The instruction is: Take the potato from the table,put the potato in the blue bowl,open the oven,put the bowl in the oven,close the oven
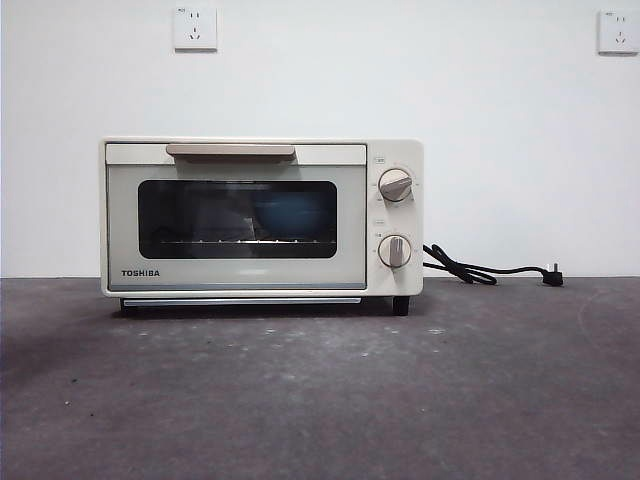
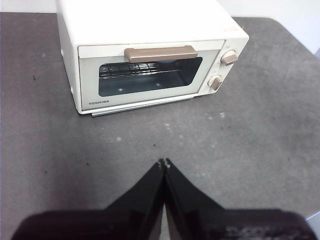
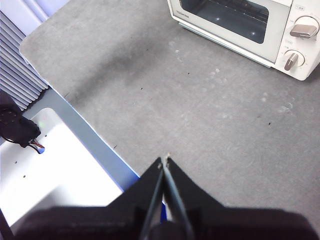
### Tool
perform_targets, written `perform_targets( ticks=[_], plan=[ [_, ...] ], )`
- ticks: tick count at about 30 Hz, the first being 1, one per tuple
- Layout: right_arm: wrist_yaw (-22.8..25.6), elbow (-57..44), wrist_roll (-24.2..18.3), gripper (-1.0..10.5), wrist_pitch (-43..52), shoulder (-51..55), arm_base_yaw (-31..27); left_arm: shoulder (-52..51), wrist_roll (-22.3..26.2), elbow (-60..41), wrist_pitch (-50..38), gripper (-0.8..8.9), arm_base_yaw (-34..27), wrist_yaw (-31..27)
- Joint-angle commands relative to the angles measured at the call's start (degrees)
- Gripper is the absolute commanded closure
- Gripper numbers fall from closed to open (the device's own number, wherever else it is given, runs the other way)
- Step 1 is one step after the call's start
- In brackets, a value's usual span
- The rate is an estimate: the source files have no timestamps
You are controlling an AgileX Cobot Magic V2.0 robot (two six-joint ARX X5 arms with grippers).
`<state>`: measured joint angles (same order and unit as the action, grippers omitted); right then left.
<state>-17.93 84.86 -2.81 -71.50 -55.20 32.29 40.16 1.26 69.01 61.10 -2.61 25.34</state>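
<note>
While the oven (image 1: 262, 218) stands shut at the back of the table (image 1: 320, 400) in the front view, a blue shape shows dimly behind its dark glass on the rack, probably the blue bowl (image 1: 290, 215); the potato cannot be made out, and no arm enters this view. Seen from the left wrist, the left gripper (image 2: 164, 163) hangs over bare table well in front of the oven, jaws pressed together and empty. From the right wrist, the right gripper (image 3: 164, 161) also has its jaws together on nothing, near the table's edge beside a white platform (image 3: 60, 170). Judging by this, the task looks done. Should the door need opening, the rigid beige handle (image 1: 231, 151) along its top is the place to grip, and the wide clear table in front leaves room to swing it down.
</note>
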Motion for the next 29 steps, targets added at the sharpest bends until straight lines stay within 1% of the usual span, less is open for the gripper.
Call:
perform_targets(
  ticks=[1,3,5,9,13,17,20,26,29],
  plan=[
    [0.07,-0.04,0.35,9.4,0.26,0.15,0.13,-0.44,3.04,-0.81,-6.82,8.17,0.37,-2.58],
    [0.04,-0.04,0.35,9.4,0.26,0.13,0.13,-2.29,4.72,-2.75,-14.95,8.17,0.22,-4.44],
    [0.04,-0.04,0.33,9.4,0.26,0.13,0.13,-5.44,6.6,-7.26,-24.83,8.17,-0.07,-4.33],
    [0.04,-0.04,0.35,9.4,0.26,0.13,0.13,-13.07,6.78,-19.91,-39.65,8.17,-1.18,-5.01],
    [0.07,-0.04,0.35,9.4,0.26,0.15,0.13,-19.63,6.82,-33.64,-49.79,8.17,-1.66,-12.83],
    [0.07,-0.04,0.35,9.4,0.26,0.48,0.13,-25.46,6.78,-44.78,-53.13,8.17,-1.66,-17.81],
    [0.07,-0.04,0.33,9.4,0.26,0.5,0.13,-28.57,6.78,-50.95,-53.37,8.17,-1.66,-19.76],
    [0.07,-0.04,0.35,9.4,0.26,0.55,0.13,-33.03,6.73,-59.87,-53.44,8.17,-1.64,-22.36],
    [0.07,-0.04,0.35,9.4,0.26,0.81,0.13,-35.93,6.73,-63.32,-53.44,8.17,-1.62,-22.6]
  ],
)
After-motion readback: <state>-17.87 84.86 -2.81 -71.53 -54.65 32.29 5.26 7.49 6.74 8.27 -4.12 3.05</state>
